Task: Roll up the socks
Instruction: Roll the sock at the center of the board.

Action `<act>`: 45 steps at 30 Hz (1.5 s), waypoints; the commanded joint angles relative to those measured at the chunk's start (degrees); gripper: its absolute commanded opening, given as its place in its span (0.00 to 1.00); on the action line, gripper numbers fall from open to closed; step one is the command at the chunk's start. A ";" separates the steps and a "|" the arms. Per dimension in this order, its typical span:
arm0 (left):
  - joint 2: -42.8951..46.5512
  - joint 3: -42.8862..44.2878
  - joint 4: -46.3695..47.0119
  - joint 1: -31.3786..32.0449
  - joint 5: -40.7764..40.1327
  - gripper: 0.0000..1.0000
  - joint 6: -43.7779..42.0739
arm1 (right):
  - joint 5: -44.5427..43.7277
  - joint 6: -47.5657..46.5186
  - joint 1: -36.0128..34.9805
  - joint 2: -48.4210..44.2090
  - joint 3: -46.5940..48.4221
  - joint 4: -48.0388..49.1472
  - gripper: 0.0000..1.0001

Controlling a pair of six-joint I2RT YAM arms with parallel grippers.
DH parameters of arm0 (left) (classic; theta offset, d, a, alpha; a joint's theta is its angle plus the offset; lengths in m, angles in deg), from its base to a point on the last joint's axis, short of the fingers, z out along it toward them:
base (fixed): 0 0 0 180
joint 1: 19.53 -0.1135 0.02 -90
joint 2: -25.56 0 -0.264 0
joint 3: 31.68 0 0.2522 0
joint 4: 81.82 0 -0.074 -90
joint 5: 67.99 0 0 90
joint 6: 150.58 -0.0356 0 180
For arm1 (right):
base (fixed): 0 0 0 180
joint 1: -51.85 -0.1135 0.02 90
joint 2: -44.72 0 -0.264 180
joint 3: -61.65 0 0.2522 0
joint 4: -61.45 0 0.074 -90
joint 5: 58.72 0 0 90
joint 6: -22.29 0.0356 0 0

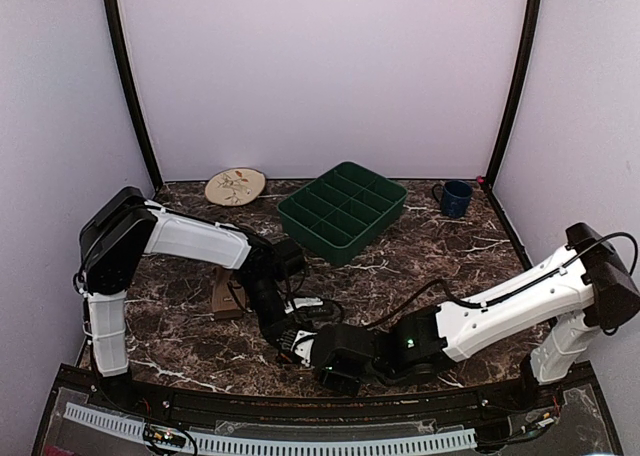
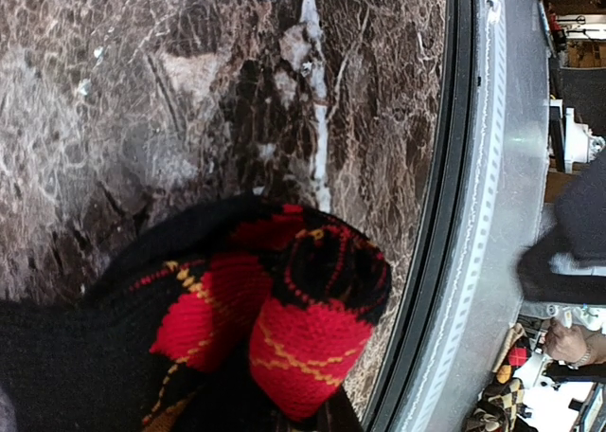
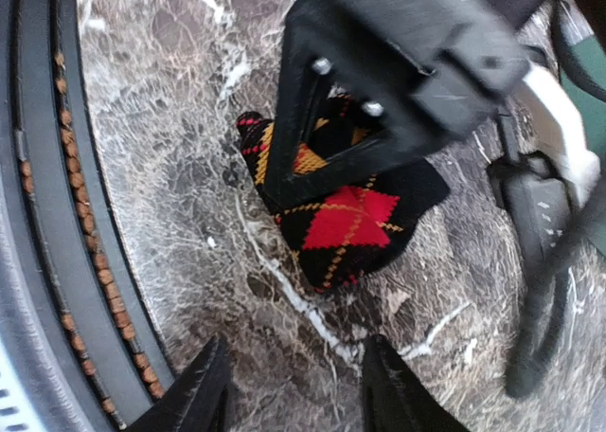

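Nearest the left wrist lens, found the argyle sock (image 2: 275,328): black knit with red diamonds and yellow lines, doubled over into a thick bundle and filling the lower part of that view. Located it on the tabletop (image 1: 450,266) close to the near edge, between the two wrists. Observed the left gripper (image 3: 284,176) with fingers clamped together on the upper part of that bundle, the bundle resting on the marble. Observed the right gripper (image 3: 298,394) just beside the bundle, fingers (image 3: 204,394) apart, bare marble between them, nothing held. Located a brown item (image 1: 226,301) farther back, beside the left arm and partly hidden by it; could not tell what it was. Judged progress as partial: argyle sock gathered into a short, loose roll but not yet released or tucked. Judged the remaining work as finishing and securing that roll. Noted a leaf-drawn plate (image 1: 235,186), a green divided tray (image 1: 343,213) and a blue mug (image 1: 455,198) along the back, well apart from the work. Found no brand, label or legible writing on any item.
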 commanded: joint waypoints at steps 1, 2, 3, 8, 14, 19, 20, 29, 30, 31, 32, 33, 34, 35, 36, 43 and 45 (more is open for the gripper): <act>-2.18 0.98 -2.14 -0.55 -0.04 0.00 -1.07 | -3.56 -7.42 -0.54 3.93 2.55 0.40 0.48; -2.39 1.10 -2.28 -0.69 0.01 0.00 -1.14 | -4.04 -8.34 -0.54 4.76 2.87 0.53 0.50; -2.60 1.24 -2.45 -0.79 0.01 0.00 -1.19 | -4.50 -9.33 -0.54 5.43 3.29 0.94 0.51; -3.23 1.85 -2.96 -1.27 2.49 0.00 -1.38 | -5.56 -14.89 -0.55 8.54 5.61 2.06 0.55; -3.65 2.44 -3.61 -1.80 2.85 0.00 -1.59 | -7.06 -20.97 -0.54 10.17 6.18 3.30 0.58; -3.87 2.79 -4.17 -1.99 3.07 0.00 -1.65 | -6.22 -24.07 -0.56 11.88 6.41 3.36 0.58; -3.87 2.87 -4.30 -2.03 3.14 0.00 -1.72 | -6.01 -24.60 -0.54 12.27 6.39 3.33 0.58; -4.04 3.08 -4.86 -2.33 3.23 0.00 -1.83 | -4.79 -29.47 0.43 14.15 5.86 3.88 0.56; -4.09 3.08 -4.86 -2.34 3.23 0.00 -1.82 | -4.78 -29.87 0.69 14.40 5.79 3.80 0.55; -4.13 3.11 -4.86 -2.41 3.23 0.00 -1.83 | -4.74 -30.21 0.99 14.57 5.73 3.75 0.55; -4.20 3.16 -4.90 -2.47 3.19 0.00 -1.88 | -4.63 -30.48 1.22 14.69 5.65 3.75 0.53; -4.33 3.35 -4.94 -2.51 3.26 0.00 -1.87 | -4.42 -31.04 1.57 14.65 5.56 3.75 0.52; -4.46 3.49 -5.02 -2.52 3.26 0.00 -1.96 | -4.36 -31.38 1.83 14.71 5.51 3.76 0.52; -4.59 3.57 -5.03 -2.54 3.27 0.00 -1.97 | -4.43 -31.87 2.00 14.86 5.43 3.81 0.51; -4.79 3.72 -5.15 -2.60 3.27 0.00 -2.03 | -4.53 -32.35 2.21 15.05 5.36 4.00 0.51; -5.37 4.34 -5.52 -2.75 3.31 0.00 -2.30 | -3.45 -33.96 3.94 16.10 5.60 4.88 0.51; -5.51 4.60 -5.64 -2.91 3.35 0.00 -2.34 | -2.85 -33.97 4.24 16.70 5.77 4.89 0.49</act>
